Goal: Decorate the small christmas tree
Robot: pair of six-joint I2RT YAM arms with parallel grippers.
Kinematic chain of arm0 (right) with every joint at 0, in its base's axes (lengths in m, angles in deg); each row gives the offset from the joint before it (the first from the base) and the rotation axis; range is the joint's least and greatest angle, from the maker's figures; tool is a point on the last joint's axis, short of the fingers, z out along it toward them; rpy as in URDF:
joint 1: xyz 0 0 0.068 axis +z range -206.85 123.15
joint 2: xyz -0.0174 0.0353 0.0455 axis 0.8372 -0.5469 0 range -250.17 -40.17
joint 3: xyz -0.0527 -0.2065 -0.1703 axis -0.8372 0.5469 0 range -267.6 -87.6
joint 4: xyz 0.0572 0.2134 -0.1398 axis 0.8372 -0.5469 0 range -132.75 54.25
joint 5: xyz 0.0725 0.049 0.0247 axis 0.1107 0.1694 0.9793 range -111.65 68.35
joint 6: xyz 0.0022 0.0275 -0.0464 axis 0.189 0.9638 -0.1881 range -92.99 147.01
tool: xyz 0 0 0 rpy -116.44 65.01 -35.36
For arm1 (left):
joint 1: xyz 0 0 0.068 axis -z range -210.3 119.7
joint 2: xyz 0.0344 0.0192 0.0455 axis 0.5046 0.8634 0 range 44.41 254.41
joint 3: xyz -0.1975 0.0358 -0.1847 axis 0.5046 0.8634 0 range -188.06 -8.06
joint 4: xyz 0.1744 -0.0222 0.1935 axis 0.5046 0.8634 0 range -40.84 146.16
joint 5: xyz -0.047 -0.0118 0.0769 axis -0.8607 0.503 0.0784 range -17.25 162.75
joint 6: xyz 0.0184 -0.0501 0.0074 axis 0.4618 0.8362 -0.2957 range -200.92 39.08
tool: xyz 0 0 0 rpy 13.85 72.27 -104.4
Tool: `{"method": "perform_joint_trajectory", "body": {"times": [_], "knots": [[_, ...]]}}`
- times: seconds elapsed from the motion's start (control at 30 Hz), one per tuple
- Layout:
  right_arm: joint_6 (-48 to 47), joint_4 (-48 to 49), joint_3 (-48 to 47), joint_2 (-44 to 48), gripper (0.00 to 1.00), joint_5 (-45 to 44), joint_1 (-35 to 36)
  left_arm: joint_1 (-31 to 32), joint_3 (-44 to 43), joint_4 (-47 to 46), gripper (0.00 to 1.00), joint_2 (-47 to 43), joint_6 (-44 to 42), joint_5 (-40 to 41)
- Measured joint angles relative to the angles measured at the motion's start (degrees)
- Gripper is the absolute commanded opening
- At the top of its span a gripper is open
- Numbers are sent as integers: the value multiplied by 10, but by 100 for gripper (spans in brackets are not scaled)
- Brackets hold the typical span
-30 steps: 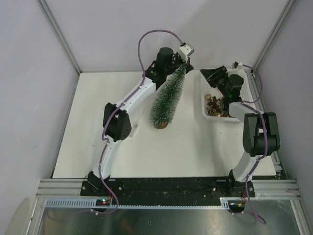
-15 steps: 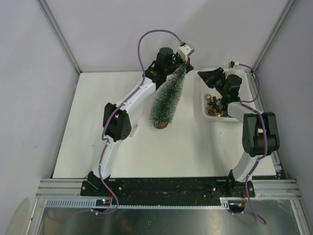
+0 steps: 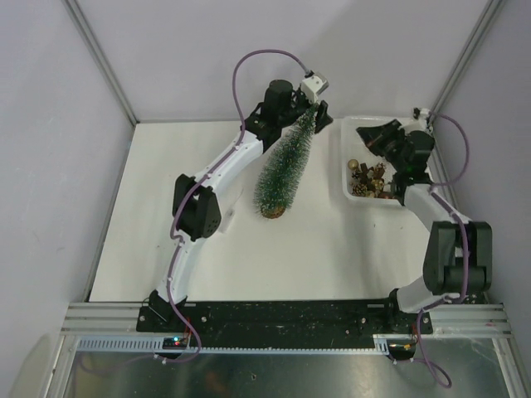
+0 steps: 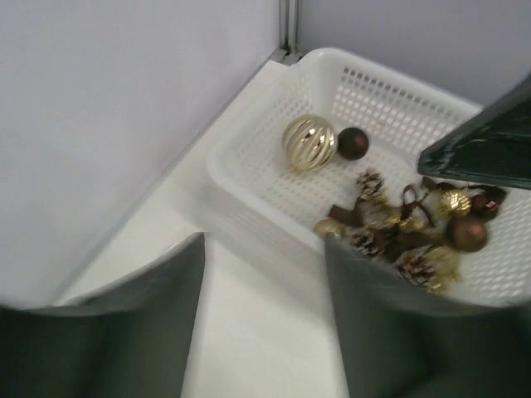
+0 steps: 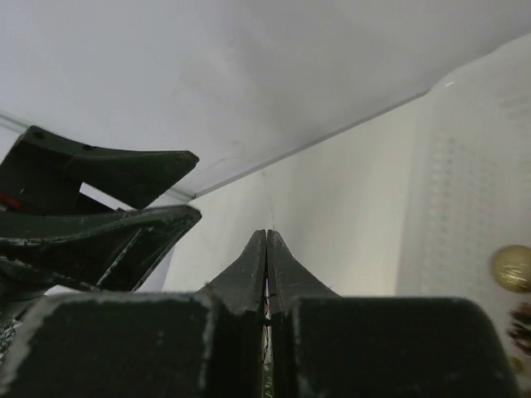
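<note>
Two risks: your left gripper [image 4: 264, 242], fingers spread at the tree [image 3: 284, 166] tip, can topple it; your right gripper [image 5: 266, 239], fingers pressed together, may hold nothing.

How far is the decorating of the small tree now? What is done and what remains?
Done: nothing visible; the small christmas tree leans to the right, bare as seen from above. In hand: the right gripper is at the basket, jaws shut; whether they hold anything cannot be told. The left gripper, jaws open and empty, is beside the treetop. Left: all the hanging; the ornaments lie in the basket.
</note>
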Motion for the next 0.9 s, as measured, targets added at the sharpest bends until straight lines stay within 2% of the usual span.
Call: {"method": "perform_joint_trajectory", "body": {"times": [0.07,0.13,0.3,0.6,0.9], "knots": [[-15,-18,21,41,0,-4,-16,0,8,0,96,-5,-3,2],[-29,-38,38,75,0,-11,-30,0,19,0,99,-14,-3,7],[-65,-110,66,160,0,-26,-45,-2,54,3,100,-44,-7,10],[-90,-210,67,249,0,-71,-82,-17,100,34,100,-127,-25,17],[-82,-388,67,383,0,-185,-117,-35,100,44,100,-219,-38,97]]}}
